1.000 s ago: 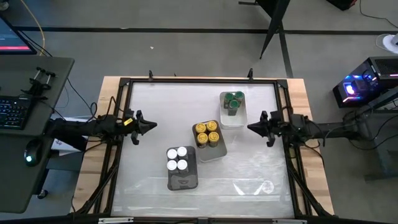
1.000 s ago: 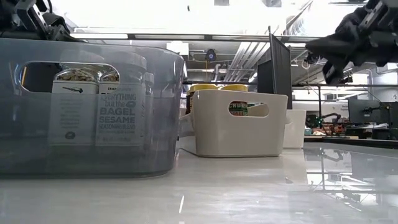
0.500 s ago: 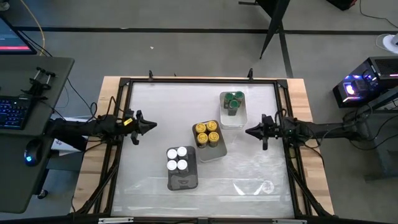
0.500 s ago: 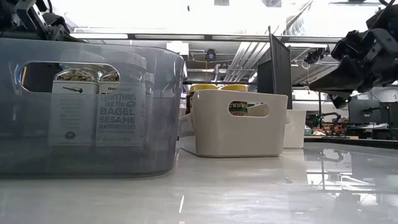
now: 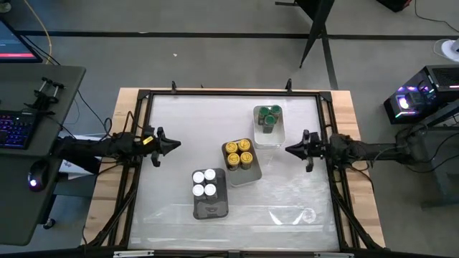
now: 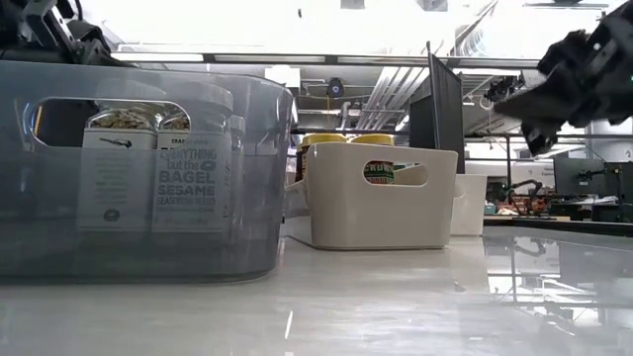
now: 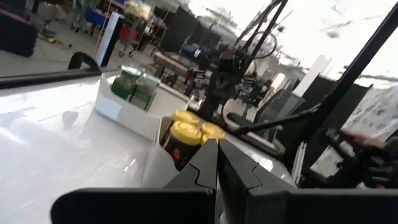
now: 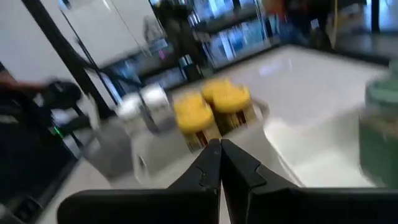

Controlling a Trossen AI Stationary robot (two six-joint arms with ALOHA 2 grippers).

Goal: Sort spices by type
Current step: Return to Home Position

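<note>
Spice jars stand sorted in three trays at the table's middle. Green-lidded jars point(image 5: 269, 115) are in a clear tray point(image 5: 268, 137), yellow-lidded jars point(image 5: 239, 153) in a pale tray point(image 5: 244, 175), and white-lidded jars point(image 5: 204, 183) in a grey tray point(image 5: 211, 208). My left gripper point(image 5: 176, 145) hovers shut over the table's left side, pointing at the trays. My right gripper point(image 5: 287, 149) hovers shut at the right side, just right of the yellow jars' tray. The left wrist view shows shut fingers point(image 7: 216, 149), and so does the right wrist view point(image 8: 220, 149).
Bare white tabletop lies around the trays, inside a black frame point(image 5: 233, 93). A desk with a keyboard and mouse point(image 5: 32, 175) stands to the table's left. In the low view the grey tray point(image 6: 138, 178) fills the near left, with the pale tray point(image 6: 381, 198) behind it.
My right gripper moved down a little, staying shut near the table's right side. The jars and trays have not moved.
</note>
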